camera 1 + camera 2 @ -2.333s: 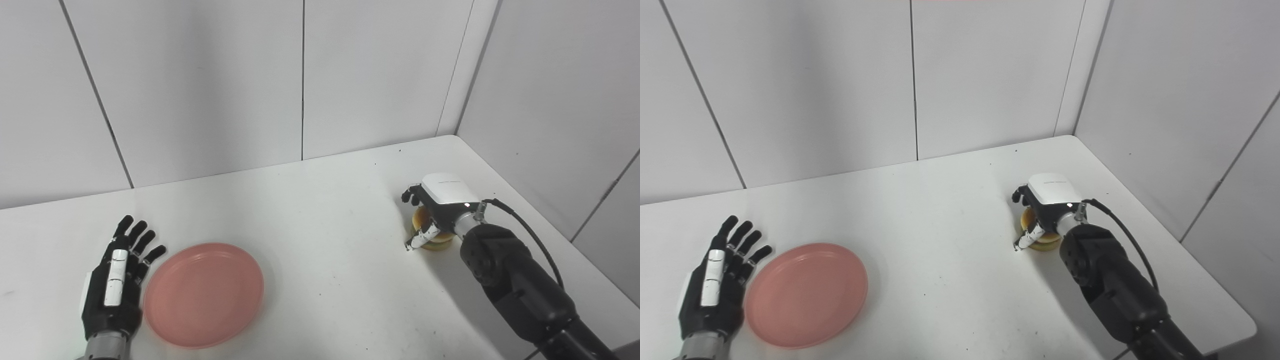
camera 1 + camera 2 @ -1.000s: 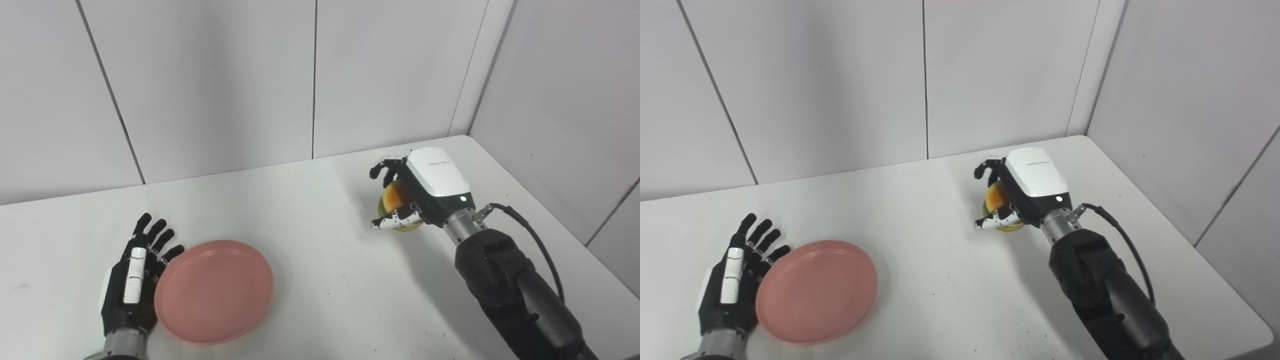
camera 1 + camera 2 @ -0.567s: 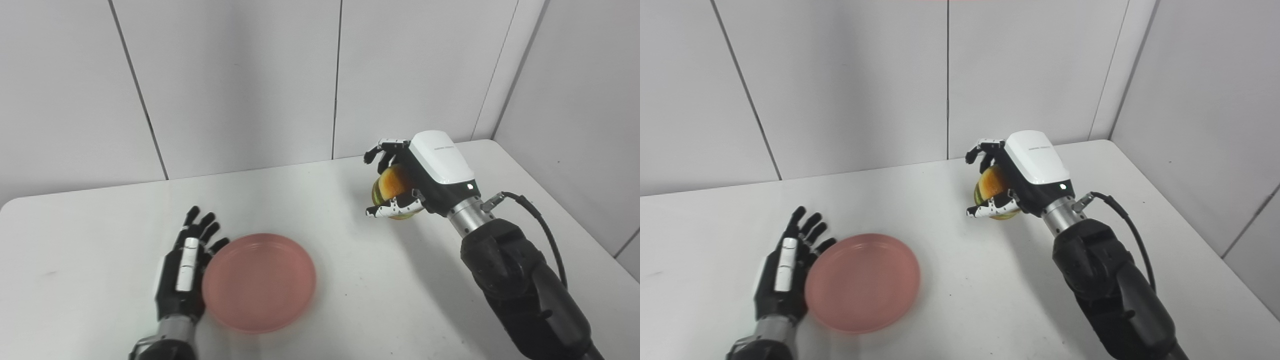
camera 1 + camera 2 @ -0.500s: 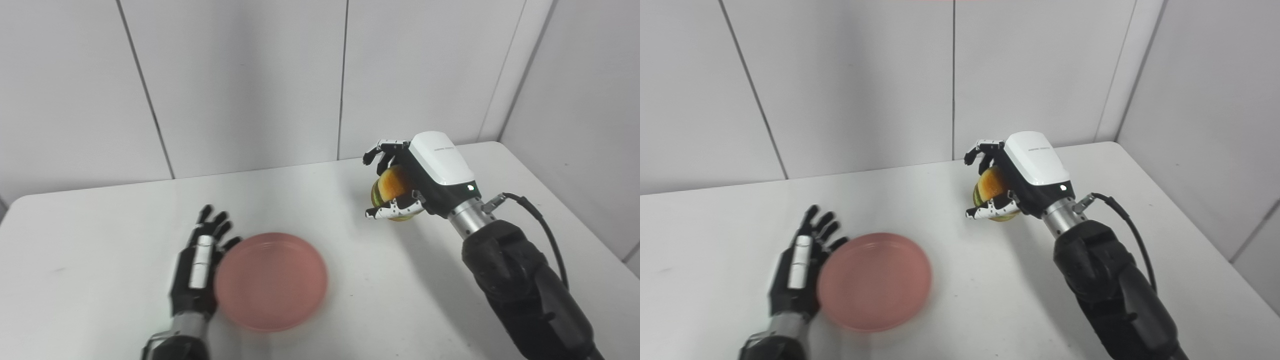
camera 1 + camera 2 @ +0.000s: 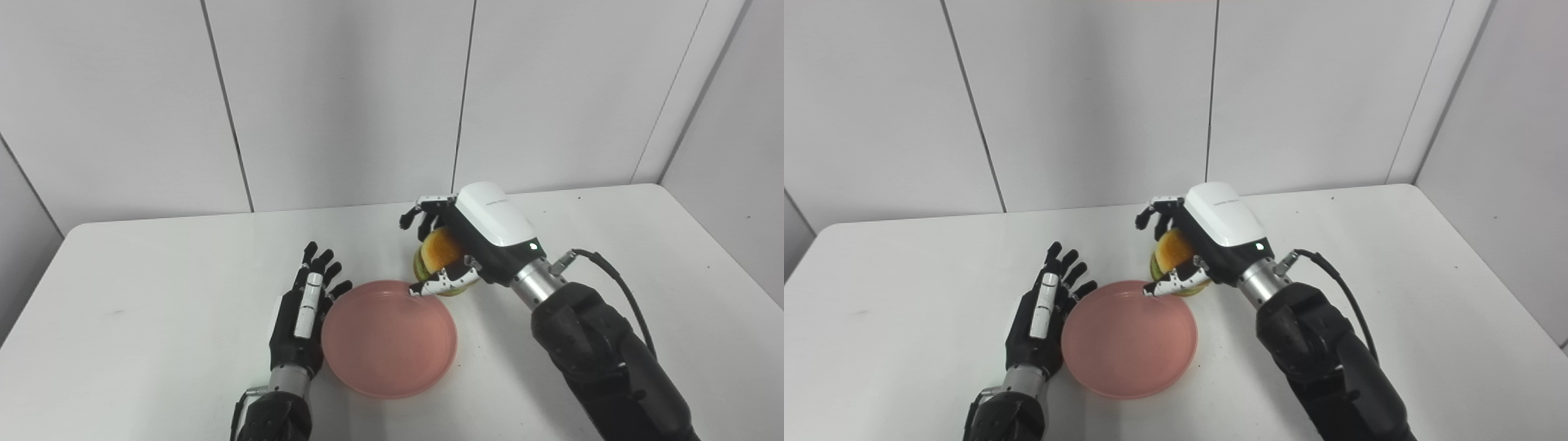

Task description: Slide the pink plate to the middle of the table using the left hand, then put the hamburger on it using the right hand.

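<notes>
The pink plate (image 5: 389,340) lies flat on the white table (image 5: 153,294), near its middle. My left hand (image 5: 303,315) stands on edge against the plate's left rim, fingers straight and apart, holding nothing. My right hand (image 5: 474,245) is shut on the hamburger (image 5: 438,254), a tan bun with a green layer below. It holds the hamburger in the air just past the plate's far right rim, and its thumb tip reaches over that rim. The hand's white back hides the hamburger's right side.
Grey panelled walls (image 5: 343,98) close the table at the back and on the right. The table's left edge (image 5: 37,269) and far right corner (image 5: 658,187) are in view. A black cable (image 5: 612,275) loops off my right wrist.
My right hand lifted the hamburger off the table's right side and carried it left to the plate's far rim. My left hand pushed the plate right, toward the middle. The camera turned left.
</notes>
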`<action>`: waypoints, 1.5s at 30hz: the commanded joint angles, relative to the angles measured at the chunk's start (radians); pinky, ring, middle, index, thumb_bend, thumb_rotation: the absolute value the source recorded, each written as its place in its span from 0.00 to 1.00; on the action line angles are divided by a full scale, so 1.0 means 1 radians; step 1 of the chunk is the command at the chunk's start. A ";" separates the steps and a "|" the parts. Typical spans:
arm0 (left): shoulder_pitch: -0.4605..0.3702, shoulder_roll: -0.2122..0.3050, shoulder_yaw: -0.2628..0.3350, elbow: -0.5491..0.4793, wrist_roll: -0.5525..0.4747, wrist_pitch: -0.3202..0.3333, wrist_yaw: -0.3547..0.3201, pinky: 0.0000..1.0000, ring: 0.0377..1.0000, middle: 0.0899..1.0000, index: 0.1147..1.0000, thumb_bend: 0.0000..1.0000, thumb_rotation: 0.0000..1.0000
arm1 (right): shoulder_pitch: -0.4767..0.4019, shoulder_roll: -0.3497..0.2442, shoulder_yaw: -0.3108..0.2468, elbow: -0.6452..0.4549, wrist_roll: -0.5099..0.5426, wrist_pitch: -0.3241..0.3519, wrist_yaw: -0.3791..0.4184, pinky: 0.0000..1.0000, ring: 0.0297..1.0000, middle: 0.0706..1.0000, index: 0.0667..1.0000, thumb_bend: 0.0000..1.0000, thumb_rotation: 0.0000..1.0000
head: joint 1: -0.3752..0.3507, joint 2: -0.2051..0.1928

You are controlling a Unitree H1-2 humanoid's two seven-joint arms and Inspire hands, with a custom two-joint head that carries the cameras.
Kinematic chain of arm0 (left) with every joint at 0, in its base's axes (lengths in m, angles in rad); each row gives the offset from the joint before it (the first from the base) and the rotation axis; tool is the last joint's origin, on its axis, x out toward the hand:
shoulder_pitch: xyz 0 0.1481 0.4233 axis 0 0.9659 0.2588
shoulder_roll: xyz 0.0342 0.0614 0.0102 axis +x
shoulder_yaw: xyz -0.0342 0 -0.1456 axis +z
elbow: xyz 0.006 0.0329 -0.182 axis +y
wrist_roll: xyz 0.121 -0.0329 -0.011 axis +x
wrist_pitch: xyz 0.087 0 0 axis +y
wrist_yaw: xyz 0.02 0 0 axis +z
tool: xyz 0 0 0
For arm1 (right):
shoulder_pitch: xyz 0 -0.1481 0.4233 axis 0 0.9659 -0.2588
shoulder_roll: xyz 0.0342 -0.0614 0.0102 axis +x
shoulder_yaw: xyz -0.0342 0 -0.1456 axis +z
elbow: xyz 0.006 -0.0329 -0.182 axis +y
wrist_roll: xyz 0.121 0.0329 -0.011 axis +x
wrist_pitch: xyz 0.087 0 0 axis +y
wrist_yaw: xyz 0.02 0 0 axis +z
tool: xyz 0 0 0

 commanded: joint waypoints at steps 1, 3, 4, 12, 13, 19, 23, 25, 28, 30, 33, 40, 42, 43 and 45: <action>0.053 -0.003 0.000 0.070 0.011 0.054 0.020 0.77 0.91 0.93 0.97 0.72 0.79 | -0.054 0.027 0.012 -0.015 -0.006 -0.010 0.012 0.24 0.37 0.47 0.46 0.51 0.00 | -0.003 0.004; 0.058 -0.006 -0.003 0.054 0.012 0.062 0.024 0.77 0.91 0.93 0.96 0.72 0.78 | -0.052 0.049 0.030 -0.002 -0.016 -0.013 0.020 0.25 0.38 0.47 0.46 0.51 0.00 | -0.005 0.006; 0.060 -0.008 -0.004 0.048 0.011 0.066 0.026 0.78 0.91 0.92 0.96 0.72 0.78 | -0.050 0.057 0.036 0.006 -0.020 -0.021 0.017 0.27 0.36 0.45 0.49 0.51 0.00 | -0.005 0.006; 0.063 -0.008 -0.006 -0.008 0.015 0.103 0.045 0.74 0.90 0.92 0.96 0.69 0.79 | -0.021 0.087 0.095 0.129 -0.038 -0.109 -0.035 0.31 0.36 0.44 0.52 0.51 0.00 | -0.011 0.016; 0.063 -0.009 -0.005 -0.013 0.011 0.108 0.045 0.75 0.91 0.92 0.96 0.69 0.79 | -0.019 0.087 0.100 0.147 -0.037 -0.120 -0.041 0.31 0.36 0.44 0.52 0.51 0.00 | -0.011 0.016; 0.073 -0.008 -0.006 -0.043 0.008 0.134 0.044 0.76 0.91 0.92 0.97 0.68 0.80 | -0.012 0.087 0.128 0.229 -0.059 -0.143 -0.057 0.30 0.35 0.44 0.53 0.51 0.00 | -0.022 0.021; 0.078 -0.006 -0.012 -0.053 0.023 0.144 0.051 0.73 0.90 0.92 0.98 0.68 0.83 | -0.003 0.083 0.137 0.251 -0.066 -0.140 -0.046 0.29 0.36 0.45 0.50 0.51 0.00 | -0.028 0.019; 0.078 -0.006 -0.014 -0.054 0.032 0.149 0.058 0.73 0.89 0.92 0.97 0.67 0.83 | 0.000 0.076 0.143 0.246 -0.073 -0.126 -0.022 0.29 0.38 0.48 0.47 0.51 0.00 | -0.025 0.019; 0.077 -0.009 -0.011 -0.047 0.023 0.144 0.056 0.74 0.90 0.91 0.97 0.67 0.81 | 0.002 0.063 0.145 0.245 -0.064 -0.130 0.000 0.29 0.39 0.48 0.46 0.51 0.00 | -0.024 0.021; 0.074 -0.009 -0.010 -0.036 0.021 0.136 0.057 0.75 0.89 0.91 0.97 0.69 0.80 | 0.002 0.054 0.145 0.250 -0.052 -0.140 0.009 0.28 0.39 0.48 0.46 0.51 0.00 | -0.025 0.021; 0.077 -0.009 -0.013 -0.042 0.022 0.135 0.054 0.74 0.90 0.92 0.98 0.68 0.81 | 0.003 0.039 0.145 0.261 -0.039 -0.160 0.009 0.32 0.38 0.45 0.50 0.51 0.00 | -0.025 0.018; 0.075 -0.005 -0.018 -0.041 0.032 0.134 0.057 0.71 0.89 0.91 0.98 0.67 0.82 | 0.007 0.026 0.147 0.249 -0.041 -0.156 0.016 0.45 0.55 0.62 0.59 0.81 0.36 | -0.024 0.016; 0.075 -0.005 -0.019 -0.041 0.032 0.133 0.057 0.73 0.89 0.91 0.98 0.67 0.82 | 0.008 0.023 0.145 0.241 -0.041 -0.155 0.021 0.51 0.62 0.68 0.63 0.89 0.47 | -0.021 0.016; 0.076 -0.005 -0.018 -0.040 0.030 0.131 0.056 0.74 0.89 0.91 0.98 0.66 0.82 | 0.010 0.020 0.143 0.234 -0.042 -0.153 0.025 0.55 0.66 0.71 0.65 0.90 0.53 | -0.020 0.015; 0.075 -0.007 -0.016 -0.037 0.025 0.128 0.055 0.75 0.90 0.92 0.98 0.67 0.81 | 0.015 0.017 0.133 0.215 -0.037 -0.150 0.029 0.60 0.70 0.75 0.67 0.90 0.61 | -0.018 0.016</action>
